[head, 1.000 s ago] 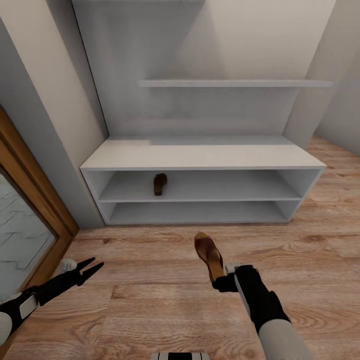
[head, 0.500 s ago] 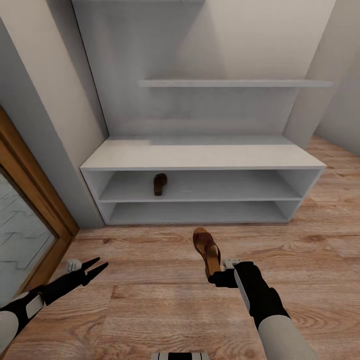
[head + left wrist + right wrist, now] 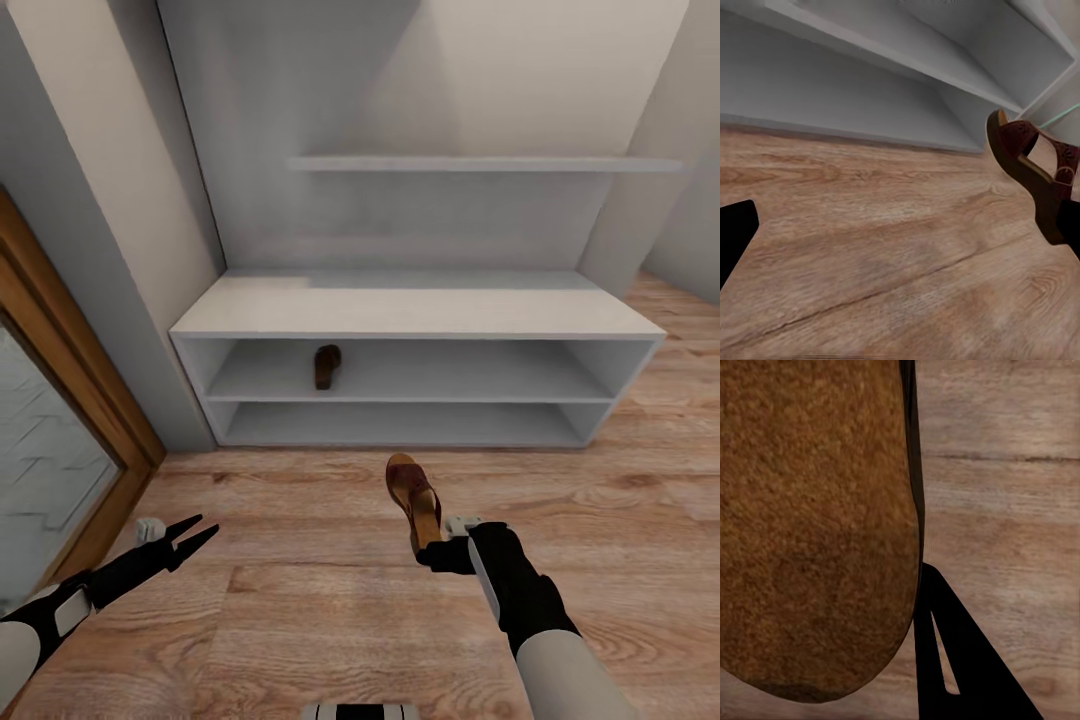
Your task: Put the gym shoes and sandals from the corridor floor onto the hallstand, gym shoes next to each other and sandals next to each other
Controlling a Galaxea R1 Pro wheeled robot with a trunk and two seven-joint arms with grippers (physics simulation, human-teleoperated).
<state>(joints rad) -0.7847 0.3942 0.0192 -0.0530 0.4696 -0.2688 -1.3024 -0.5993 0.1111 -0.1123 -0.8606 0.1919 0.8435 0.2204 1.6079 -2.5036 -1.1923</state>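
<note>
Ahead of the robot stands the rack (image 3: 420,312), and the relation that matters is simple: its upper open shelf (image 3: 450,385) lies straight forward of the right gripper (image 3: 440,553), which is clamped on the heel end of 1 sandal (image 3: 413,496). That sandal is lifted off the floor (image 3: 300,600), its long axis pointing away from the robot toward the rack, toe leading and slightly left. The 2nd sandal (image 3: 326,365) already sits on that upper shelf, toward its left part, long axis running front to back. So the held sandal probably needs to travel forward and a little left to land just beside its mate; the right arm is the one placed for it. The left gripper (image 3: 185,535) hangs low over the floor at the left, fingers parted and holding nothing, well apart from both sandals. The left wrist view adds a side look at the held sandal (image 3: 1035,169), showing its straps and its tilt, toe raised, clear of the planks, with the rack's shelves behind. The right wrist view gives the tan insole (image 3: 814,525) close up beside 1 dark finger (image 3: 960,652), the floor below it.
</note>
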